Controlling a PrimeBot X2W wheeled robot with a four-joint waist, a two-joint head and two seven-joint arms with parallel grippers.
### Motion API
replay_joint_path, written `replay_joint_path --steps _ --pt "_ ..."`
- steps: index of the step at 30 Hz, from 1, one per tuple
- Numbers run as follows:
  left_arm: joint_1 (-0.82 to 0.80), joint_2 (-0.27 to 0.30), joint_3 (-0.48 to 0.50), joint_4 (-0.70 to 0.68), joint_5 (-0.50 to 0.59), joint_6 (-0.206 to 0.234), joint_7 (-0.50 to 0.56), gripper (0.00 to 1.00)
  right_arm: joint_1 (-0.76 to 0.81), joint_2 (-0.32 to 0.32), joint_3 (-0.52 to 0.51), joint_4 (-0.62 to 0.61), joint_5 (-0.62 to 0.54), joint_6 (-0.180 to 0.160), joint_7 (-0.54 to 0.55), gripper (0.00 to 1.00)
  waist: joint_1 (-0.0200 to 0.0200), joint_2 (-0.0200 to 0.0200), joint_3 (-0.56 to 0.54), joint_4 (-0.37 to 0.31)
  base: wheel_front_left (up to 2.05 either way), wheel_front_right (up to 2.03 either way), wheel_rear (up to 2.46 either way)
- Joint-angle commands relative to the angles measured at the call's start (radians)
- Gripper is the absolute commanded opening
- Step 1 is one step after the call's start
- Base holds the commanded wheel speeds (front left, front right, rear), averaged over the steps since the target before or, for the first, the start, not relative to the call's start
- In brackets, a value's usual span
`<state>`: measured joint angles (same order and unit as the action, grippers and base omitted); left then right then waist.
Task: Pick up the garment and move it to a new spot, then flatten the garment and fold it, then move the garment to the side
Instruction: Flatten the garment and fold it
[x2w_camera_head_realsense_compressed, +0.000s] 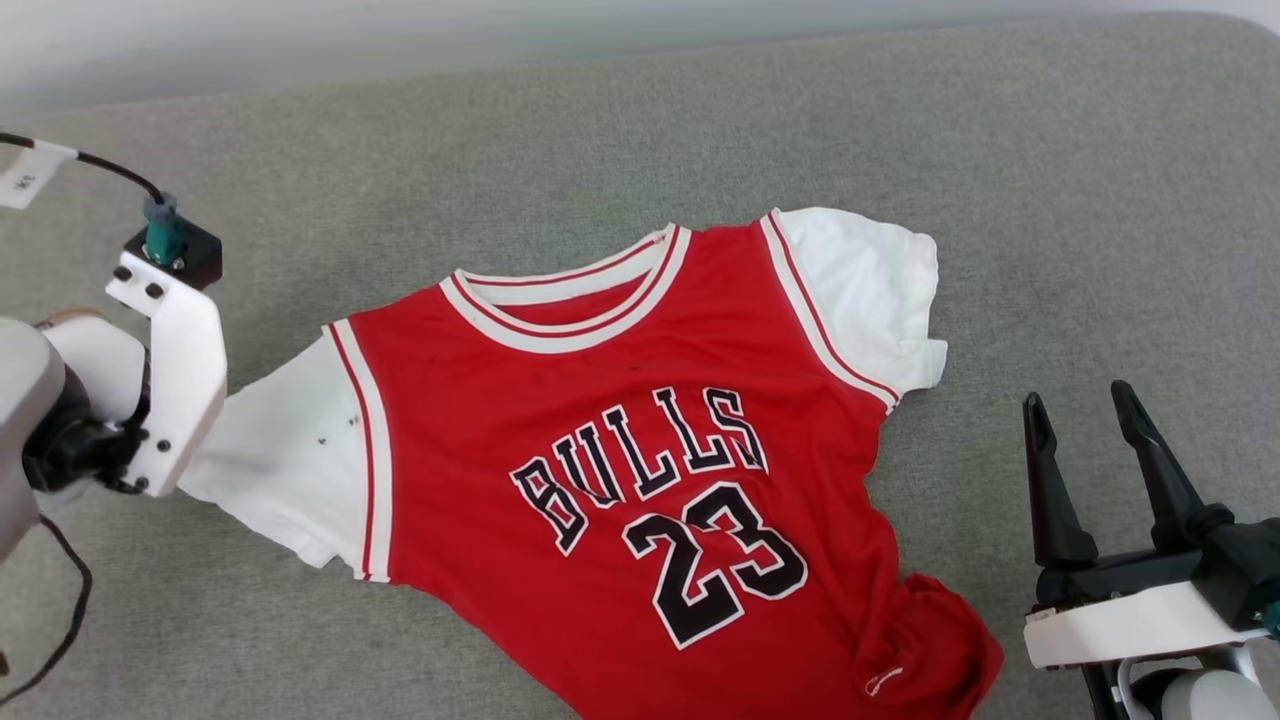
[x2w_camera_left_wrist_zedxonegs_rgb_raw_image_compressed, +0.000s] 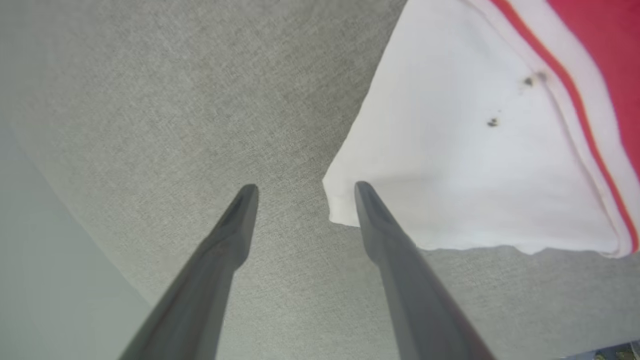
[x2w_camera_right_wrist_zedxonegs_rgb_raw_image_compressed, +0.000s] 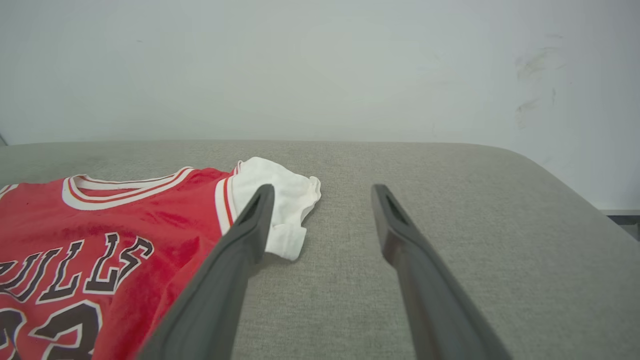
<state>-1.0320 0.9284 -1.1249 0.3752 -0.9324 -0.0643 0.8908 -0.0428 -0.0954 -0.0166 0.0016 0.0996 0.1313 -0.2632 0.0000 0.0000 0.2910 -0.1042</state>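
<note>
Red jersey (x2w_camera_head_realsense_compressed: 480, 400) lies face up, seemingly light and limp, best pinched at sleeve edges. Left gripper (x2w_camera_left_wrist_zedxonegs_rgb_raw_image_compressed: 305, 190) at nine o'clock, right gripper (x2w_camera_head_realsense_compressed: 1080, 400) at four, both wide, empty.

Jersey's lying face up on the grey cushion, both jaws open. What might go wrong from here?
On the garment, the lower hem corner is bunched up; folding now would likely trap that crease. The left jaws stand right at the edge of the white sleeve, so moving off may snag and drag it.
</note>
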Motion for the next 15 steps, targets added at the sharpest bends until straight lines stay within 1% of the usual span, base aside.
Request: replay_joint_path --steps 1,4,7,9,11,12,13,15 --pt "0.018 -0.001 -0.007 -0.002 -0.009 0.008 0.01 1.0 -0.016 0.003 0.0 -0.004 0.008 -0.001 -0.002 1.0 0.0 0.0 0.015 -0.008 0.0 0.0 0.0" --pt "0.038 -0.005 -0.019 0.001 -0.005 0.023 0.021 1.0 -0.024 0.003 -0.002 -0.009 0.007 -0.001 -0.002 1.0 0.0 0.0 0.039 -0.014 0.0 0.0 0.0" --pt "0.063 -0.025 -0.024 0.019 -0.017 0.035 0.011 1.0 -0.036 0.002 0.0 -0.008 0.004 -0.001 -0.002 1.0 0.0 0.0 0.055 -0.018 0.0 0.0 0.0" --pt "0.081 -0.04 -0.034 0.031 -0.017 0.032 0.002 1.0 -0.042 -0.002 0.0 -0.007 0.002 -0.001 -0.002 1.0 0.0 0.0 0.059 -0.019 0.0 0.0 0.0" --pt "0.088 -0.052 -0.045 0.036 -0.011 0.019 -0.003 1.0 -0.04 -0.007 -0.002 -0.003 0.0 -0.001 -0.002 1.0 0.0 0.0 0.058 -0.018 0.0 0.0 0.0" --pt "0.09 -0.057 -0.05 0.038 -0.007 0.013 -0.005 0.45 -0.039 -0.009 -0.005 0.0 0.0 -0.001 -0.002 1.0 0.0 0.0 0.054 -0.015 0.0 0.0 0.0" --pt "0.092 -0.062 -0.054 0.04 -0.007 0.007 -0.007 0.0 -0.038 -0.012 -0.009 0.002 0.0 -0.001 -0.002 1.0 0.0 0.0 0.048 -0.012 0.0 0.0 0.0" --pt "0.094 -0.064 -0.057 0.043 -0.008 -0.003 -0.016 0.0 -0.035 -0.015 -0.018 0.004 -0.002 -0.001 -0.002 1.0 0.0 0.0 0.032 -0.004 0.0 0.0 0.0"
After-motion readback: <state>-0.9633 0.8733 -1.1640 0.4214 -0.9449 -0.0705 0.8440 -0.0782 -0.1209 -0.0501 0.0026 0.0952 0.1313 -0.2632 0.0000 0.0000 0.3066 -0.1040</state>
